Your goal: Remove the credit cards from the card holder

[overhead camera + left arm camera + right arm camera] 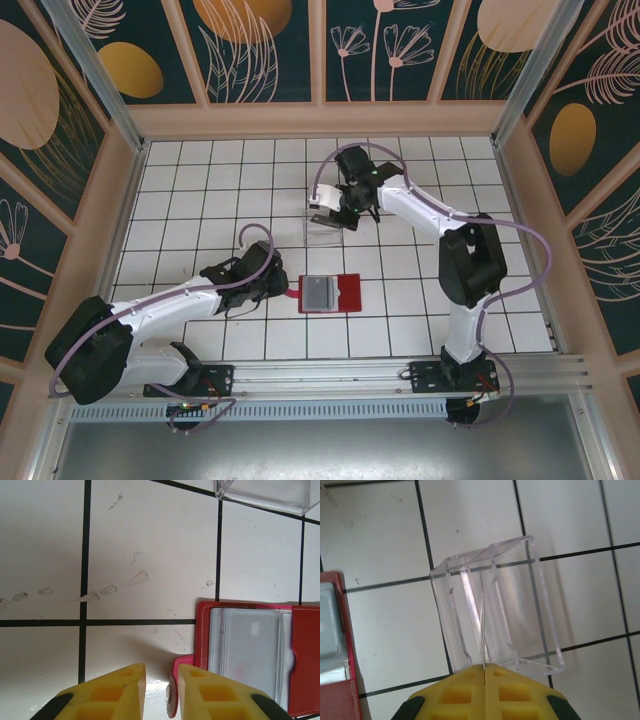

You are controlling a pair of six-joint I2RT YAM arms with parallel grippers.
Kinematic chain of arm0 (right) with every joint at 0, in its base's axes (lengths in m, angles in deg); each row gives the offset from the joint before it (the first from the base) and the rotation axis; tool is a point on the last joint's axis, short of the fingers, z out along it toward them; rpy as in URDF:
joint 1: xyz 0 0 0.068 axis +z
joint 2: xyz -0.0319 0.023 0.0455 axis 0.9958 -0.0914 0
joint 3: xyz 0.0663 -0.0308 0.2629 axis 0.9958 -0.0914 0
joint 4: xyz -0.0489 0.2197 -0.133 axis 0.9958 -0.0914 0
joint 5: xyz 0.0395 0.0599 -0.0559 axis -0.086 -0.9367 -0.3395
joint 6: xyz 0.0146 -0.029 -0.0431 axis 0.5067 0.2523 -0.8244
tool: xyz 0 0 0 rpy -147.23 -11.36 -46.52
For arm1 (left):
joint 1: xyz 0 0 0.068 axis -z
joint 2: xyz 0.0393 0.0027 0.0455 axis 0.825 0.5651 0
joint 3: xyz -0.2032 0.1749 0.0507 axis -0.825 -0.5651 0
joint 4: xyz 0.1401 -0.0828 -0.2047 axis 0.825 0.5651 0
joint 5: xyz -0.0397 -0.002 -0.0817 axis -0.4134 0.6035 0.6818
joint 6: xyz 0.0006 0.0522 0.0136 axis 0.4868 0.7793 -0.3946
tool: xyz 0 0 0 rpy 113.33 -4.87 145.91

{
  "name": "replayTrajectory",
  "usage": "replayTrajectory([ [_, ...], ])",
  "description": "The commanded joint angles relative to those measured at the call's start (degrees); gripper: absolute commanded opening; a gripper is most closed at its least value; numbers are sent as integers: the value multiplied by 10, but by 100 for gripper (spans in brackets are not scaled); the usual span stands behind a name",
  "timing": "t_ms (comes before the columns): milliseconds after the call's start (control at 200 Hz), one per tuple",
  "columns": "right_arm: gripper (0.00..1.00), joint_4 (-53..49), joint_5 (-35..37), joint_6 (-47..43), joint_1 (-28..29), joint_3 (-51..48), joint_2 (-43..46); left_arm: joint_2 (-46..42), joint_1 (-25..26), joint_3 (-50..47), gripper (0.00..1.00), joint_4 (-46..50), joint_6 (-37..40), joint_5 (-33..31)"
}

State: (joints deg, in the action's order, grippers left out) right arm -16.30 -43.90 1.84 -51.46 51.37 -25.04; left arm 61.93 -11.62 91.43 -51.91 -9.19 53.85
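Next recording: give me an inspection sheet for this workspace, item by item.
Surface: white tiled table, small scuff marks.
Job's things: flat red folding wallet lying open, grey card sleeves facing up; thin card seen edge-on.
Clutter: small clear plastic box beyond the wallet.
Grippers: left gripper jaws slightly open at the wallet's red tab; right gripper jaws shut on the card, over the box.
Cables: purple cables looped along both arms.
Surroundings: floral wall panels.
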Motion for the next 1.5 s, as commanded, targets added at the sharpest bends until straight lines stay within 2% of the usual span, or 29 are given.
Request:
replayTrajectory([
  [0,0,-37,-12,-38,1,28,-25,-5,-3,-7,25,1,-10,0],
  [526,0,-122,-29,-37,19,96,-98,4,-3,-5,26,4,-7,2],
  [701,0,-118,-26,-33,20,111,-118,3,-3,-6,25,5,-7,0],
  [851,21,-94,-16,-24,21,113,-120,2,-3,-6,25,6,-8,-1],
  [976,30,-67,2,-20,20,102,-108,0,-3,-4,26,6,-7,-1],
  [1196,33,-4,44,-16,20,76,-82,1,-3,2,26,10,-2,-3],
  [1496,34,48,63,-10,21,56,-57,-4,-3,5,26,12,-1,-3],
])
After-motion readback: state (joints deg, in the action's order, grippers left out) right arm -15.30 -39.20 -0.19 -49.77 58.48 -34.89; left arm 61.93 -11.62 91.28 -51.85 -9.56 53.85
